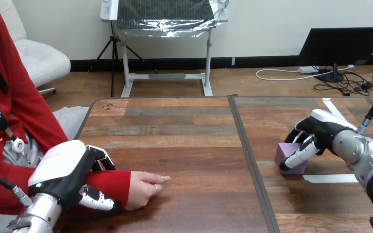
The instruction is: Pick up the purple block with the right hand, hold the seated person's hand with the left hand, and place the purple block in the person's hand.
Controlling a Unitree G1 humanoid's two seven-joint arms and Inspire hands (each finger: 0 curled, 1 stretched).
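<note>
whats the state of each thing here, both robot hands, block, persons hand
small purple cube block: on the wooden table, not lifted
right hand: partly open at the block, not gripping it
left hand: curled round the person's red-sleeved wrist
person's hand: resting on the table, palm down, empty

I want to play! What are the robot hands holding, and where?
Left robot hand: the person's red-sleeved wrist. Right robot hand: nothing, it's partly open at the small purple block.
</note>
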